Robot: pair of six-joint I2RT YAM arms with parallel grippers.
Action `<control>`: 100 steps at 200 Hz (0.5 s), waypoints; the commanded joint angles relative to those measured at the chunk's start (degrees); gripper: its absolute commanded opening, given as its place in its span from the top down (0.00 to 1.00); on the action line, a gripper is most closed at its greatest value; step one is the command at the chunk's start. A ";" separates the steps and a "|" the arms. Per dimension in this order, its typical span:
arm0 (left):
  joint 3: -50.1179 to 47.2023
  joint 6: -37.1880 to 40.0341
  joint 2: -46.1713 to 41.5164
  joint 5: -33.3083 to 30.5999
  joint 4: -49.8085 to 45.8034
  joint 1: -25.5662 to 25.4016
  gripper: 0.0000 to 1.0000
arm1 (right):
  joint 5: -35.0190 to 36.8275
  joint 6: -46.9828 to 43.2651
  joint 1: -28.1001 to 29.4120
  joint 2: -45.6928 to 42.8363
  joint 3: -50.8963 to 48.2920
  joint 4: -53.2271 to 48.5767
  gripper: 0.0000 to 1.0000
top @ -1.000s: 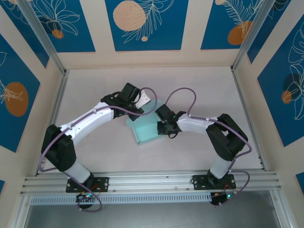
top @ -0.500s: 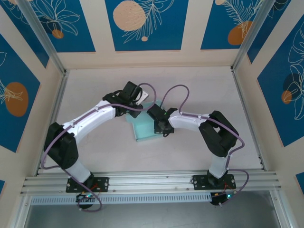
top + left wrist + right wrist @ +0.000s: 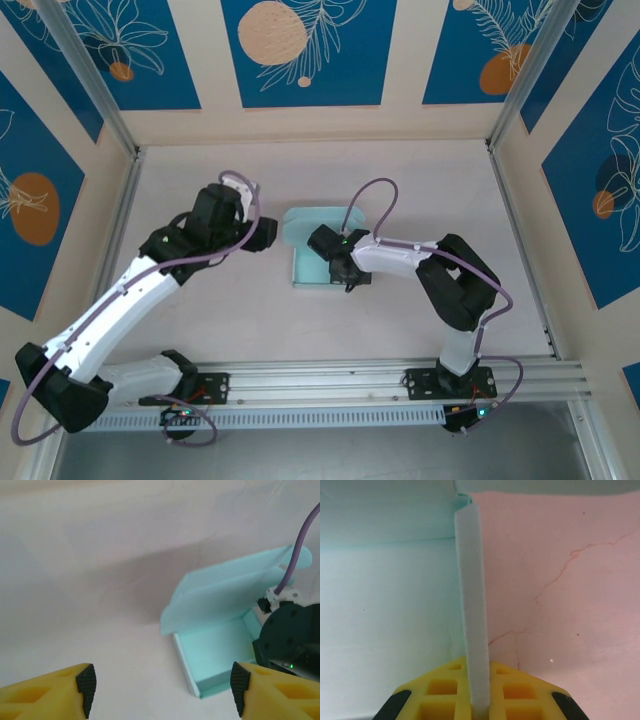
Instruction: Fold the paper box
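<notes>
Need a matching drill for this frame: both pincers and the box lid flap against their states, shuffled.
Things:
1. left pincer
2. right pincer
3. paper box lid flap

States:
A. raised at an angle, not closed
B. shut on the paper box side wall
C. open, off the box

Pairs: 1-C, 2-B, 3-A

The paper box (image 3: 312, 262) lies on the table (image 3: 420, 190), left hand (image 3: 267, 233) apart to its left, right hand (image 3: 346, 272) at its right wall.
</notes>
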 commanded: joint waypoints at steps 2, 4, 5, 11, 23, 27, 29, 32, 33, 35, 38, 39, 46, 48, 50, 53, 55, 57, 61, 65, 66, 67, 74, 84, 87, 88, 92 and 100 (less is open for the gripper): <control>-10.56 -10.80 0.22 8.17 4.94 0.17 0.34 | 0.68 -0.11 0.94 2.40 -0.09 -5.50 1.00; -11.51 -11.32 0.30 8.78 6.13 0.11 0.35 | 0.72 -0.14 0.94 2.39 -0.11 -5.51 1.00; -11.86 -11.57 0.36 9.09 6.62 0.10 0.36 | 0.69 -0.14 0.94 2.43 -0.05 -5.46 1.00; -14.30 -13.12 0.77 10.90 9.98 0.05 0.40 | 0.52 -0.20 0.94 2.58 0.00 -5.29 1.00; -17.40 -14.66 2.86 11.38 15.15 -0.84 0.45 | 0.45 -0.40 1.05 2.80 0.09 -4.81 1.00; -17.85 -14.71 3.81 11.02 16.22 -1.23 0.45 | 0.43 -0.49 1.10 2.89 0.17 -4.68 1.00; -17.97 -14.72 4.62 10.87 16.60 -1.41 0.45 | 0.37 -0.54 1.11 2.91 0.18 -4.64 1.00; -18.01 -14.47 5.44 10.48 17.00 -1.70 0.45 | 0.28 -0.67 1.19 3.01 0.24 -4.63 1.00; -17.97 -14.42 5.44 10.06 17.11 -1.78 0.45 | 0.26 -0.72 1.20 3.05 0.25 -4.63 1.00; -17.87 -14.32 6.16 9.95 17.19 -1.96 0.46 | 0.28 -0.69 1.20 3.08 0.31 -4.63 1.00; -17.67 -14.02 7.01 9.41 17.24 -2.21 0.46 | 0.29 -0.70 1.20 3.13 0.35 -4.60 1.00; -17.58 -13.93 7.01 8.91 17.27 -2.34 0.47 | 0.31 -0.73 1.25 3.16 0.35 -4.61 1.00; -16.89 -13.30 8.85 7.14 17.21 -3.08 0.48 | 0.40 -0.77 1.35 3.18 0.44 -4.62 1.00; -16.70 -13.13 9.34 6.66 17.22 -3.30 0.48 | 0.45 -0.77 1.44 3.18 0.44 -4.56 1.00; -16.52 -13.03 9.81 6.18 17.15 -3.37 0.48 | 0.48 -0.77 1.46 3.18 0.44 -4.55 1.00; -16.28 -12.76 10.54 5.68 17.28 -3.67 0.49 | 0.42 -0.77 1.47 3.18 0.44 -4.54 1.00; -16.13 -12.67 10.97 5.45 17.37 -3.75 0.50 | 0.34 -0.77 1.53 3.18 0.44 -4.52 1.00; -15.98 -12.63 11.71 5.40 17.50 -3.80 0.50 | 0.32 -0.77 1.55 3.13 0.44 -4.49 1.00; -15.78 -12.57 12.47 5.14 17.78 -3.95 0.51 | 0.36 -0.77 1.65 3.18 0.48 -4.53 1.00; -15.52 -12.59 13.16 5.02 18.34 -4.16 0.52 | 0.32 -0.83 1.71 3.15 0.53 -4.52 1.00; -15.49 -12.59 13.25 4.94 18.53 -4.15 0.53 | 0.32 -0.75 1.72 3.16 0.53 -4.53 1.00; -15.48 -12.56 13.47 4.88 18.67 -4.18 0.53 | 0.32 -0.76 1.73 3.17 0.53 -4.54 1.00; -15.59 -12.62 14.38 4.49 20.35 -4.54 0.56 | 0.26 -0.63 1.88 3.17 0.61 -4.47 1.00; -15.64 -13.07 16.01 3.81 22.34 -5.06 0.59 | 0.07 -0.43 2.14 3.18 0.78 -4.45 1.00; -15.59 -13.23 16.53 3.46 22.78 -5.17 0.59 | 0.20 -0.37 2.23 3.18 0.86 -4.44 1.00; -15.57 -13.32 16.69 3.35 22.86 -5.22 0.59 | 0.22 -0.35 2.29 3.18 0.87 -4.40 1.00; -15.41 -13.63 17.25 2.56 23.28 -5.33 0.59 | 0.21 -0.31 2.40 3.18 0.96 -4.45 1.00; -15.07 -13.64 18.70 0.32 23.87 -5.66 0.59 | 0.07 -0.15 2.58 3.27 1.13 -4.44 1.00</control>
